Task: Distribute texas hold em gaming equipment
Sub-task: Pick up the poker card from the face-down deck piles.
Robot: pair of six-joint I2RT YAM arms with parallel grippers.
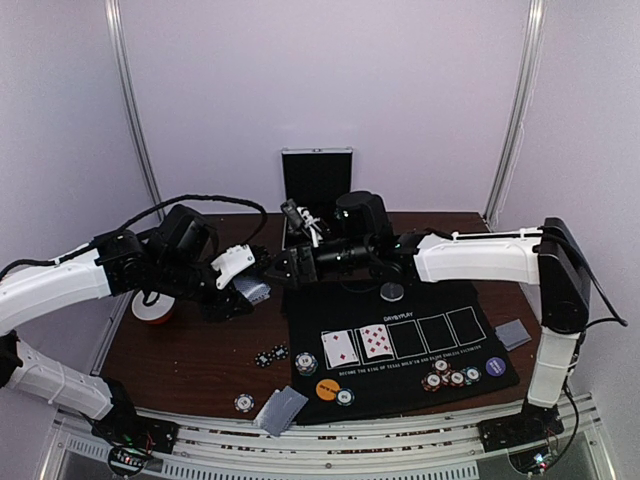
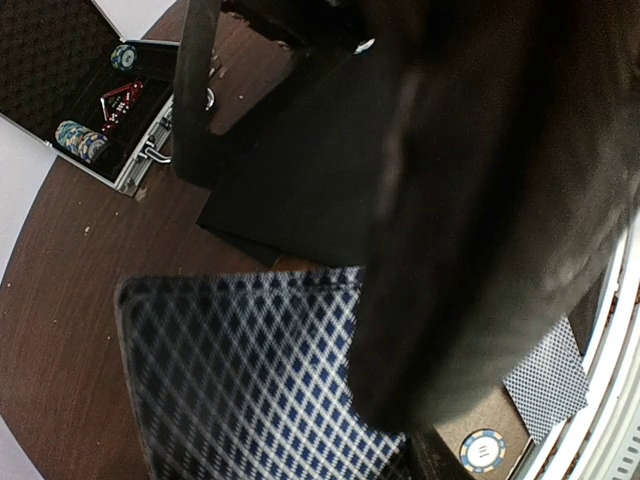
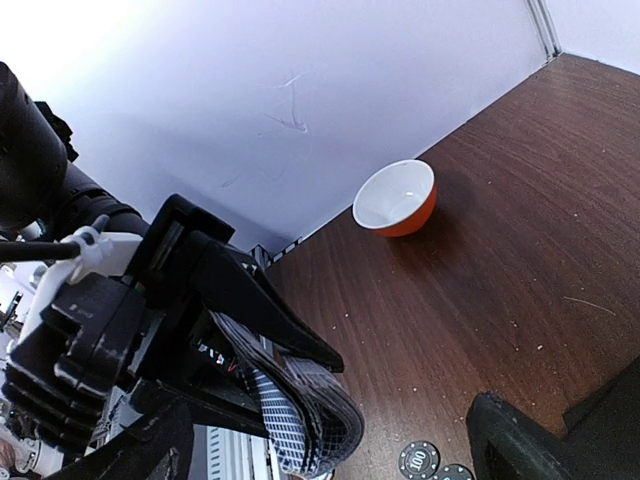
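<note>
My left gripper (image 1: 243,287) is shut on a deck of blue-patterned playing cards (image 1: 253,290), held above the wooden table left of the black mat (image 1: 400,395). The deck (image 2: 240,380) fills the lower middle of the left wrist view; in the right wrist view it (image 3: 300,410) bends between the left arm's black fingers (image 3: 260,310). My right gripper (image 1: 283,266) is open right beside the deck, its fingertips (image 3: 520,440) spread wide to either side of the deck's end. Two face-up cards (image 1: 357,346) lie on the mat, with chips (image 1: 450,378), an orange button (image 1: 327,390) and a purple button (image 1: 495,367).
An open silver case (image 1: 317,185) stands at the back; chips show inside it (image 2: 80,140). An orange-and-white bowl (image 3: 396,198) sits at the left. Loose chips (image 1: 270,355), face-down cards (image 1: 282,408) and a silver disc (image 1: 392,292) lie around.
</note>
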